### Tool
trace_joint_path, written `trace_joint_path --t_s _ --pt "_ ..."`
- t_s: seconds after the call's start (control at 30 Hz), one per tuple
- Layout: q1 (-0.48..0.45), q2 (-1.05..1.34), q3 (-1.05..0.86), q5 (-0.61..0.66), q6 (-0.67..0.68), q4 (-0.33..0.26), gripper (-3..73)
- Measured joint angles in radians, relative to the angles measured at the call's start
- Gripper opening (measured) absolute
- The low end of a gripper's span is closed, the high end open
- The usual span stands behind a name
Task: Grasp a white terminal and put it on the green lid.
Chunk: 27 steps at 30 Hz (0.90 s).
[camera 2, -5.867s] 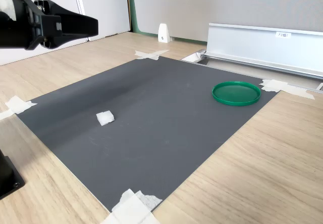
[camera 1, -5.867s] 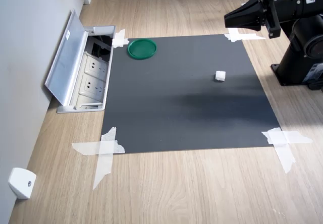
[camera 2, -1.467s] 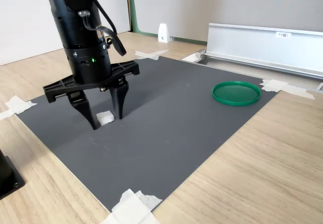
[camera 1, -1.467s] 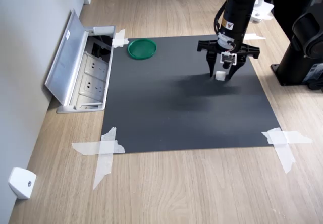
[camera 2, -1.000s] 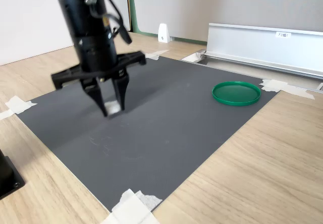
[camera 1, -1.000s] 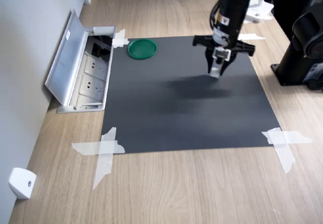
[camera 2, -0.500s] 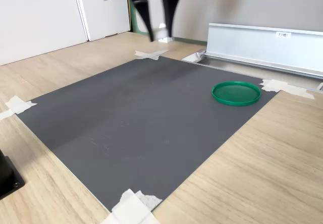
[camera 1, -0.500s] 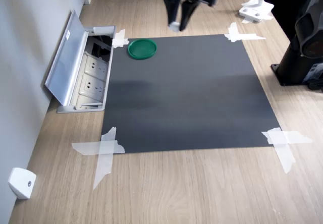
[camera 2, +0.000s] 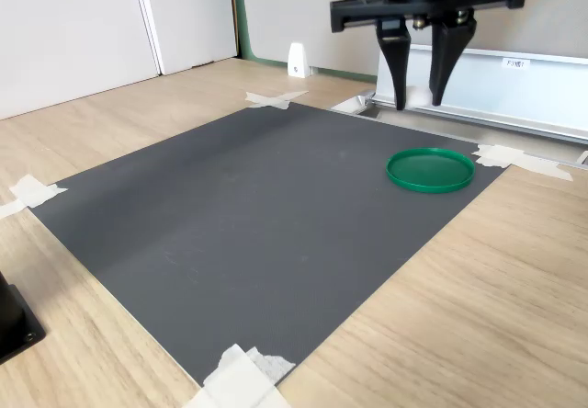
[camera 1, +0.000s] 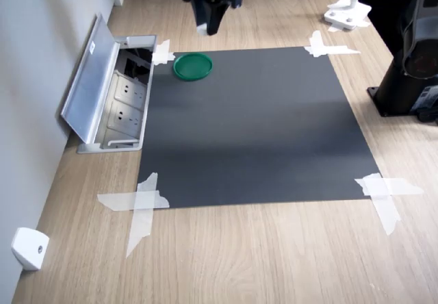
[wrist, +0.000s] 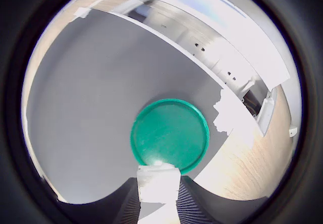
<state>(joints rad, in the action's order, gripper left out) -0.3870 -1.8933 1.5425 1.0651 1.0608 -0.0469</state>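
Jaws clamped on the white terminal (wrist: 157,182), gripper (camera 2: 418,96) hanging in air above the green lid (camera 2: 430,169), terminal clear of it; lid lying flat at the dark mat (camera 1: 253,126) corner, beside the open socket box (camera 1: 113,92)

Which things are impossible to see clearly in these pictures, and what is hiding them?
- White terminal: shown clearly only in the wrist view, between the fingers; in both exterior views the gripper partly hides it.
- Arm above the gripper: cut off by the top edge in both exterior views.
- Socket box interior: partly hidden by its open cover in the first exterior view.
- Green lid: its near rim is covered by the terminal in the wrist view.
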Motion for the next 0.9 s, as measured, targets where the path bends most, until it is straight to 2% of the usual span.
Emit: trace_joint_path --t_s 0.3,0.67,0.77,0.9 --pt "0.0 -0.109 0.007 -0.074 -0.019 0.021 26.8" --pt "0.0 -0.149 0.007 -0.106 -0.011 0.01 26.9" --pt "0.0 -0.157 0.007 -0.106 -0.011 0.009 32.3" --pt "0.0 -0.16 0.007 -0.109 -0.011 0.006 47.8"
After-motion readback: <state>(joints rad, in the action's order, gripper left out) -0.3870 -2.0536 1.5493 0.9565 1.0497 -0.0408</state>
